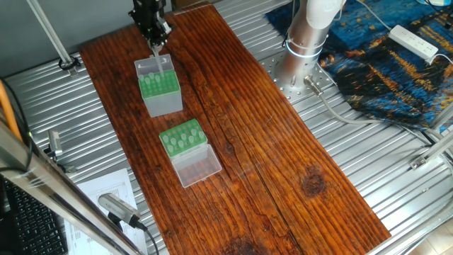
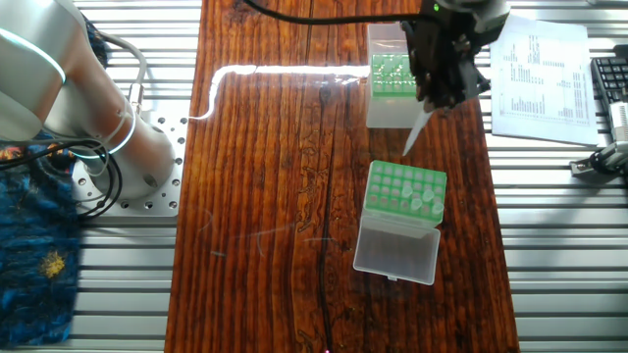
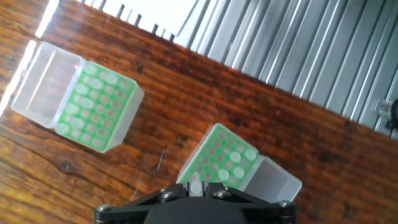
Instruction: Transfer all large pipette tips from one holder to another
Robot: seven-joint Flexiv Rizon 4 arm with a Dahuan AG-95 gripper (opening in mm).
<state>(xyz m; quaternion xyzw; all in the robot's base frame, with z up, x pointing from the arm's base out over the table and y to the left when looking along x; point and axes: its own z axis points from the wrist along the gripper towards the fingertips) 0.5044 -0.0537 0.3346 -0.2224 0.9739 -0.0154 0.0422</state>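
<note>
- The tool [image 2: 429, 106] hangs over one of the two green racks [image 2: 391, 98], pointing down.
- Its fingers are clamped on one pale pipette tip [image 2: 415, 130], clear above the tabletop [image 2: 275, 196].
- The other green rack [image 2: 404, 191] sits nearby.

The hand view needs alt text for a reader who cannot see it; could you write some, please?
Seen from above, the gripper holds a pale pipette tip over a wooden table, with one green-topped tip rack just below and another further left.
</note>
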